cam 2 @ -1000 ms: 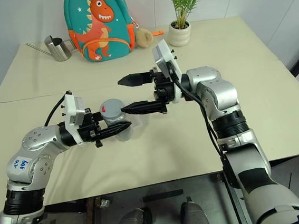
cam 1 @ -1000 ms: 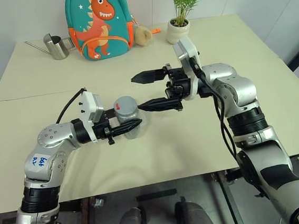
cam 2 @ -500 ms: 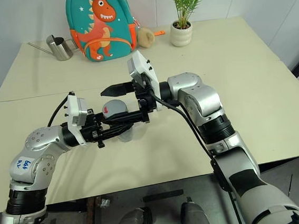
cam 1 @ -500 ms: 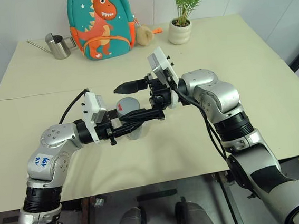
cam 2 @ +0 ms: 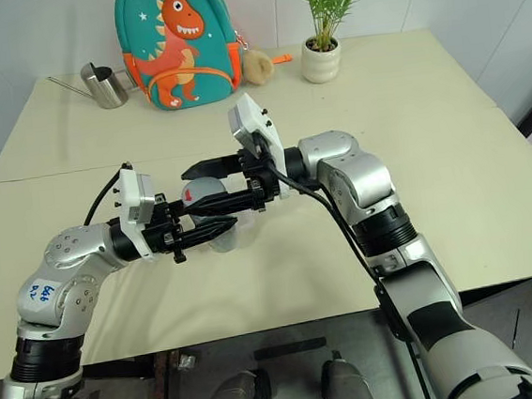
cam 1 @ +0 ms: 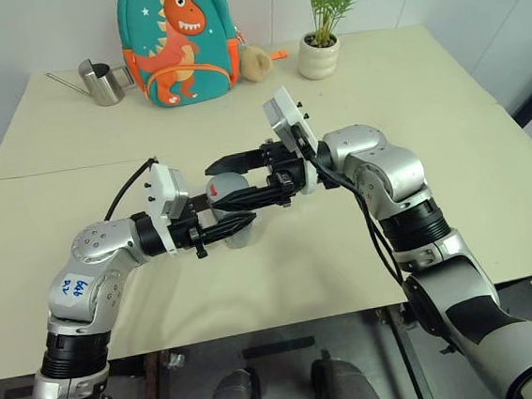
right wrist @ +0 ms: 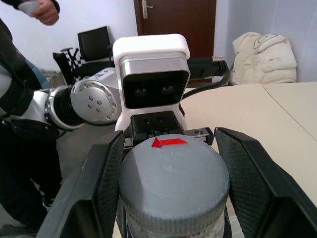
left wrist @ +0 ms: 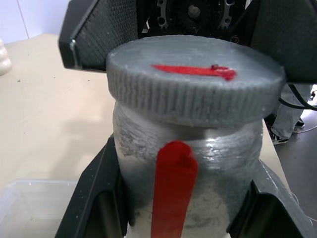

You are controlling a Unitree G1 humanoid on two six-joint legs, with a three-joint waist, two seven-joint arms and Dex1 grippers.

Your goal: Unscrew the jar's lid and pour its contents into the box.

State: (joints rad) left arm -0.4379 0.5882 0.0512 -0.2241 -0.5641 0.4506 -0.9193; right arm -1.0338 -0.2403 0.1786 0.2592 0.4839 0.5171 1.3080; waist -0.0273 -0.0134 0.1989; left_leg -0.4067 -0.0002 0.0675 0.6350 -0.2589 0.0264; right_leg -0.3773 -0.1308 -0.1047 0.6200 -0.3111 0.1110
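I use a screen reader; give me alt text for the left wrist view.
A see-through jar with a red mark is clamped between the left tool's black fingers. The right tool grips its grey, red-marked lid. A clear box sits on the beige table.

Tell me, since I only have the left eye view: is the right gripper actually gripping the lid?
Observer: Yes. In the right wrist view the right gripper has its fingers pressed against both sides of the lid.
Operator: Is the lid off?
Observer: No. The left wrist view shows it seated on the jar, which the left gripper clamps.
Operator: And the box?
Observer: Its clear corner shows near the left gripper.
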